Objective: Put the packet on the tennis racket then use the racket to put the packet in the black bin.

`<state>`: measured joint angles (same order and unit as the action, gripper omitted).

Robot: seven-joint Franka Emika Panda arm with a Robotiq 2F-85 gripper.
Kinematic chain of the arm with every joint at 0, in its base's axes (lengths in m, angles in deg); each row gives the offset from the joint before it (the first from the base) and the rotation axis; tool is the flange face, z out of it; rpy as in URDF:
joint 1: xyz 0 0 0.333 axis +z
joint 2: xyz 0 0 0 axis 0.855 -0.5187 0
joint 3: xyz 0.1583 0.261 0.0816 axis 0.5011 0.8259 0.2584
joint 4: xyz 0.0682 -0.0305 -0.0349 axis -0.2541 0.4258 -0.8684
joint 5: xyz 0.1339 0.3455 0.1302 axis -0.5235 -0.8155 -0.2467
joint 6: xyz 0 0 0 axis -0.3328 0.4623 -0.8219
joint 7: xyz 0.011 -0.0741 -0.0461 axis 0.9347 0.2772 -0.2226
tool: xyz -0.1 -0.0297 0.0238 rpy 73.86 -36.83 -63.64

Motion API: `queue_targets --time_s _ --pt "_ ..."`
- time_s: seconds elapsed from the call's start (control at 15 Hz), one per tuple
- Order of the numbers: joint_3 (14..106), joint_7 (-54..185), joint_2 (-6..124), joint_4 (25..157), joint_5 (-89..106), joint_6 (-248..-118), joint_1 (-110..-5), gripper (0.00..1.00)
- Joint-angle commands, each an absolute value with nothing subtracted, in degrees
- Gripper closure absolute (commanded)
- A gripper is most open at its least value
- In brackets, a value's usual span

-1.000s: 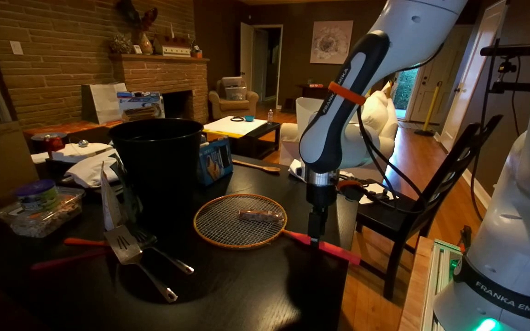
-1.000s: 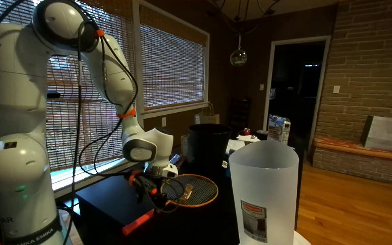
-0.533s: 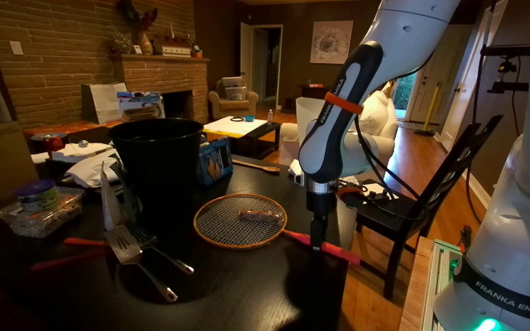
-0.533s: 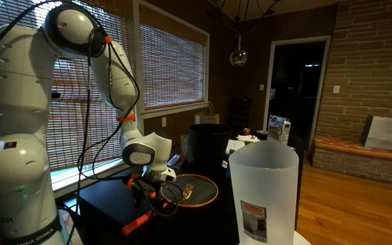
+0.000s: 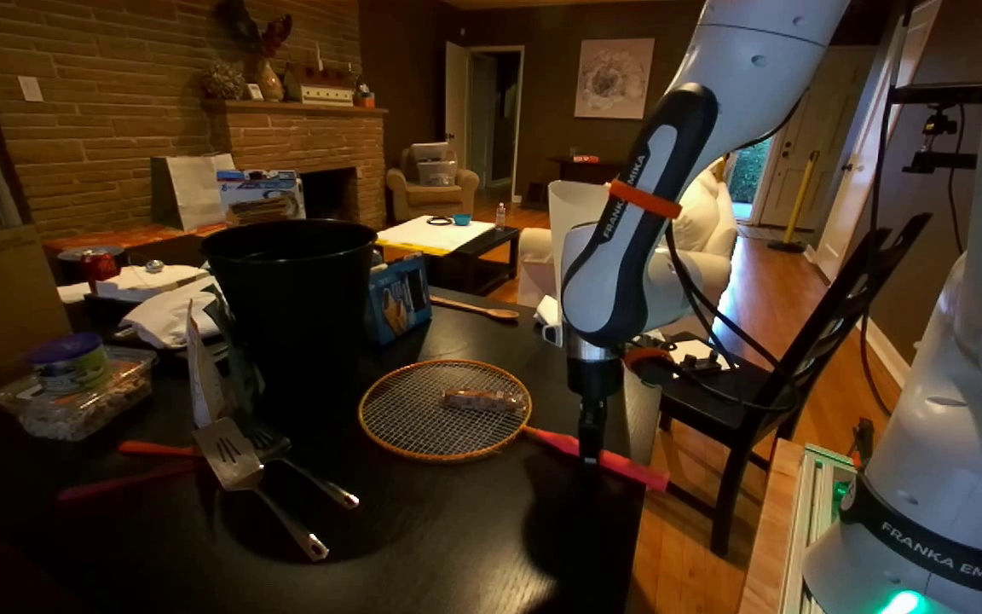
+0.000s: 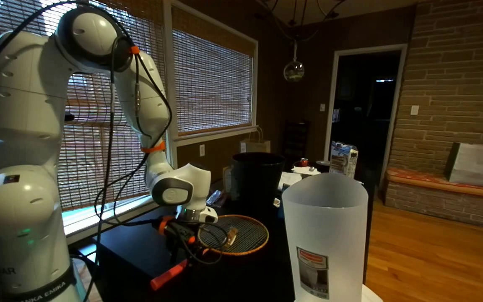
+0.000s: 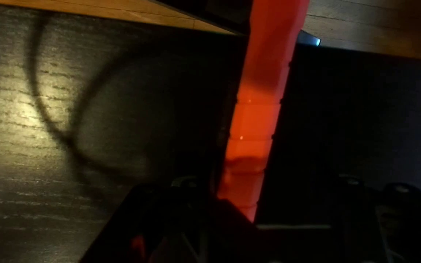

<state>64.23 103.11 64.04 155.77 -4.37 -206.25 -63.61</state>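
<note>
The hand (image 5: 591, 460) points down over the red handle (image 7: 256, 120) of the tennis racket (image 5: 423, 422), its tips low, near the table (image 5: 423, 529). In the wrist view its two dark fingers (image 7: 155, 208) stand apart, partway spread, with the handle running between them. A dark gap shows between the handle and the finger toward the right edge of that view; the handle lies nearer the finger on the opposite side. Whether either finger touches it cannot be told in the shadow. The racket lies on the table, the end of its handle reaching past the table's edge. The packet (image 5: 481, 400) rests on the strings, in the part of the head toward the handle, apart from the hand. In both exterior views the black bin (image 5: 291, 298) stands upright beyond the racket's head; a blue box (image 5: 400, 298) is just beside it.
</note>
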Motion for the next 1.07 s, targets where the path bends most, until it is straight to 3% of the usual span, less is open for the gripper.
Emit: queue_targets --time_s 0.0,0.27,1.0 --pt "63.91 99.61 62.94 155.74 0.61 -207.75 -64.24 0.69" --pt "63.13 96.64 63.04 155.65 4.35 -207.9 -64.15 0.94" --pt "63.39 92.75 68.43 156.07 4.98 -202.76 -64.3 0.92"
